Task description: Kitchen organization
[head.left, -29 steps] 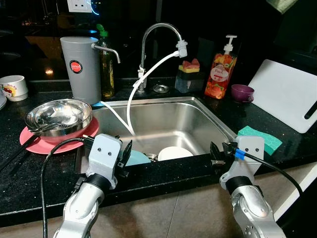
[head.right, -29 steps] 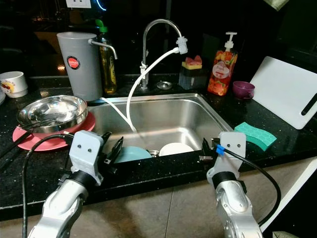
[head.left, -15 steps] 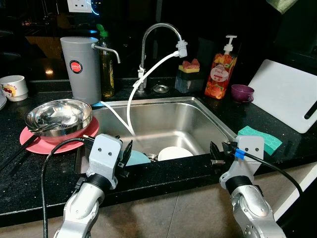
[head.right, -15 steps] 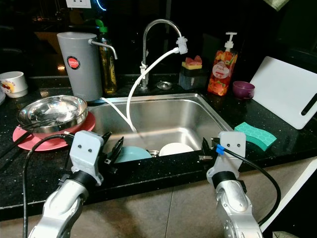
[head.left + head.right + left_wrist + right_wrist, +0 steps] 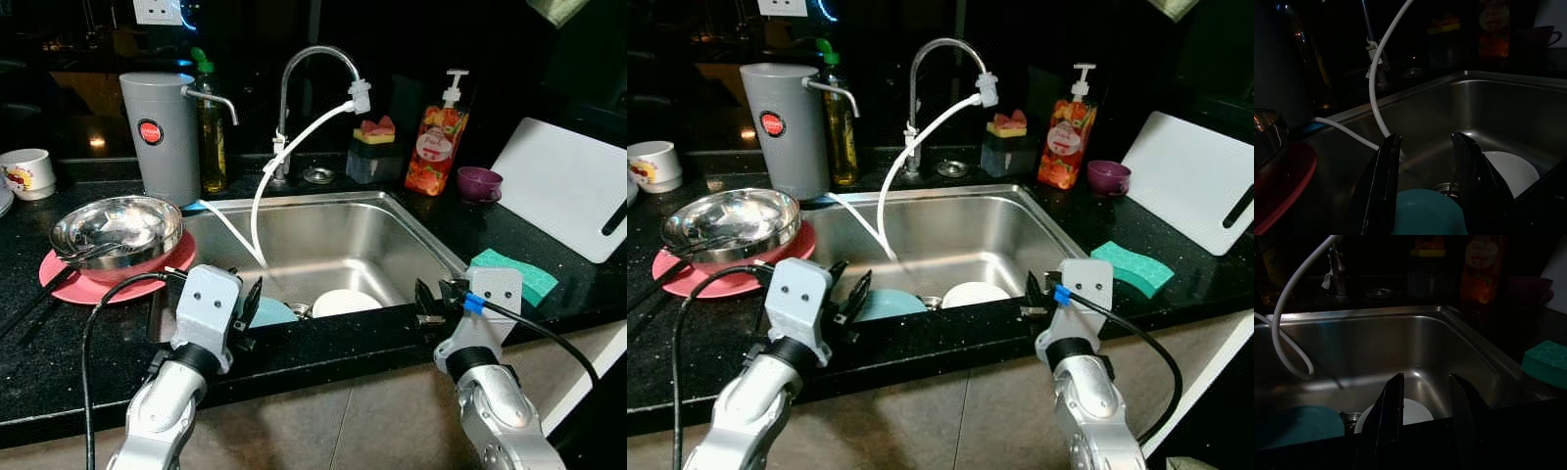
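Left gripper (image 5: 247, 305) unmoved, sink (image 5: 392, 201) unchanged

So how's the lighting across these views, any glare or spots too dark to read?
Head views: bright and sharp up front, glare on the sink wall and steel bowl, backsplash dark. Left wrist view: very dim, though the teal dish reads between the claw's fingers. Right wrist view: dim, bottles nearly lost, white dish clear.

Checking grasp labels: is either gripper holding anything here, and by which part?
Nothing is held. The left gripper and right gripper are open at the sink front edge.
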Controlling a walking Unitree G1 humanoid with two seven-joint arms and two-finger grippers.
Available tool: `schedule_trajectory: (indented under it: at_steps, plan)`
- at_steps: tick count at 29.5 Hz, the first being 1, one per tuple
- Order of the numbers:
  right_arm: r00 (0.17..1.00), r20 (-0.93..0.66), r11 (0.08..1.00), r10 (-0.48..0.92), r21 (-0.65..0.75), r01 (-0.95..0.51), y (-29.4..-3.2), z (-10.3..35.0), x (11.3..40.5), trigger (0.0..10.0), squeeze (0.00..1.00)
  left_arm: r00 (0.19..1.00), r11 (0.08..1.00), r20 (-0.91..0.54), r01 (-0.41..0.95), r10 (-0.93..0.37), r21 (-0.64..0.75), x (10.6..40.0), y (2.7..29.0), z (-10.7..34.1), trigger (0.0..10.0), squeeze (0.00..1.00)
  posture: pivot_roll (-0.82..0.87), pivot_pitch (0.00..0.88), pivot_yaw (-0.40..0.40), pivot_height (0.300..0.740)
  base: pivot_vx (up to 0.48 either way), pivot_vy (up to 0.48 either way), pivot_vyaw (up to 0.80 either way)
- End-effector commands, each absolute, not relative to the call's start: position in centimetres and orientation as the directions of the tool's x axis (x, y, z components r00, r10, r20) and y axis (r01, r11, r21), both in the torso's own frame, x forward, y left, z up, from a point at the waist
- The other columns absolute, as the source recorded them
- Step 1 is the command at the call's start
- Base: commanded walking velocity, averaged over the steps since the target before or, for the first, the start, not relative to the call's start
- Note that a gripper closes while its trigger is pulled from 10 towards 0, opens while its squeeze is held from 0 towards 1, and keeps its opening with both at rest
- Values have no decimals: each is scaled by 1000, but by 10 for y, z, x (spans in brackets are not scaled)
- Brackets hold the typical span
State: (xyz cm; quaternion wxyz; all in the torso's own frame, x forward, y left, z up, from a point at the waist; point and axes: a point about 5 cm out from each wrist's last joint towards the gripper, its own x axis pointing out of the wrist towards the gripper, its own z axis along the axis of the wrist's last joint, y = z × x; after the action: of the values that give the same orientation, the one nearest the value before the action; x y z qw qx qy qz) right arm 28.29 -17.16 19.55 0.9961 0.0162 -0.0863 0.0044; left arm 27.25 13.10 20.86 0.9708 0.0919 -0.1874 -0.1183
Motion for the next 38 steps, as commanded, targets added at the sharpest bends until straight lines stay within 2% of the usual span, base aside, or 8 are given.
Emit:
schedule_trajectory:
  at_steps: [1, 38]
  plan:
    - [985, 170, 999, -1, 41, -6, -173, 195, 281, 10000, 0, 900, 953, 335, 215, -279, 216, 273, 127, 207, 10000, 0, 79, 68, -79, 740, 0, 0, 0]
    - [985, 170, 999, -3, 42, -5, -172, 195, 281, 10000, 0, 899, 952, 337, 217, -281, 215, 274, 126, 207, 10000, 0, 78, 69, -78, 740, 0, 0, 0]
